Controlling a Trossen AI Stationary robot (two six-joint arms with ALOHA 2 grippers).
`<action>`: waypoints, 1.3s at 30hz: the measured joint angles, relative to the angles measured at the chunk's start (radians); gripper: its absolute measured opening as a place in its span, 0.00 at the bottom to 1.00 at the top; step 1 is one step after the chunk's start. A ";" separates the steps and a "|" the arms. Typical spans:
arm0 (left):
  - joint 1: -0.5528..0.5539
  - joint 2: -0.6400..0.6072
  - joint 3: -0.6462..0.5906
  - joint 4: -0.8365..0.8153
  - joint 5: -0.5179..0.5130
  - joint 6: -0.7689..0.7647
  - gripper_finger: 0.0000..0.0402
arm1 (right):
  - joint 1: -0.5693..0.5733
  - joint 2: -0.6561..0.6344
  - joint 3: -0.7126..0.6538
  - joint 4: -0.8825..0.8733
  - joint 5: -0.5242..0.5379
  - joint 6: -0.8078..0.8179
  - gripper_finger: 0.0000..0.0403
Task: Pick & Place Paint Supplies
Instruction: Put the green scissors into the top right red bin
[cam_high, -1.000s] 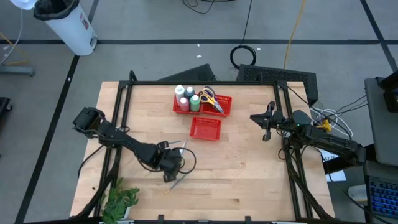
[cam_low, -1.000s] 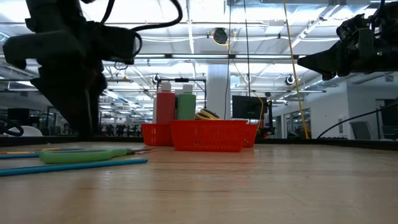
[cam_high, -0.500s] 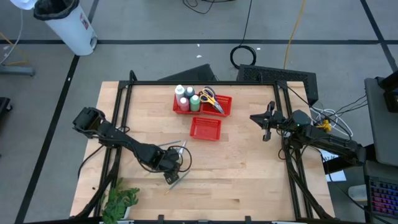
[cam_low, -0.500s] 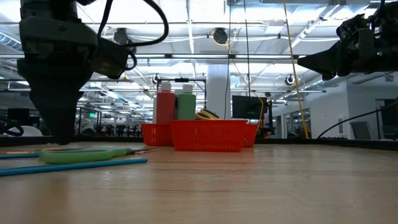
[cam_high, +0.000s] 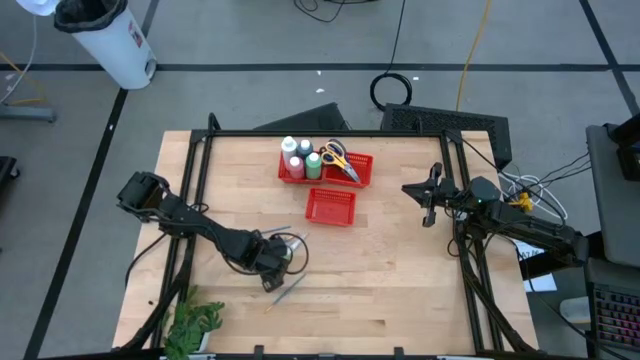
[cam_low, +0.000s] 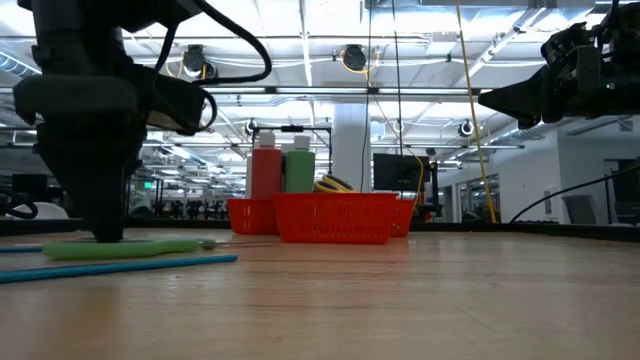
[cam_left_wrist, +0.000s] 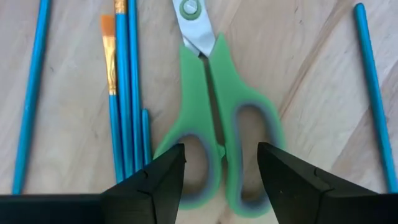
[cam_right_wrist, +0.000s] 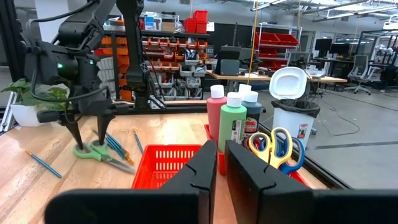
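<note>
left gripper: fingers part-way apart, straddling the handles of the green scissors; no finger is seen pressing on the handles, so no grip is confirmed.
left gripper position: low over the table, near its front left area, tips down at the scissors in the low view.
right gripper: fingers closed together, nothing between them; held up off the table at the right side.
left wrist view only: blue brushes lie just beside the scissors, one with an orange tip; another blue brush lies apart on the other side.
high view only: two red baskets mid-table; the rear one holds bottles and yellow-handled scissors.
low view: scissors lie flat on the wood.
plant: front left corner.
</note>
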 joint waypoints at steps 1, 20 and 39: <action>-0.001 0.000 0.000 0.000 -0.007 0.012 0.52 | 0.000 0.000 0.000 0.000 0.000 0.000 0.06; 0.000 0.099 0.008 0.016 0.000 0.097 0.52 | 0.000 0.000 0.000 0.000 0.000 0.000 0.06; -0.001 0.096 0.003 0.042 0.008 0.128 0.37 | 0.000 0.000 0.000 0.000 0.000 0.000 0.06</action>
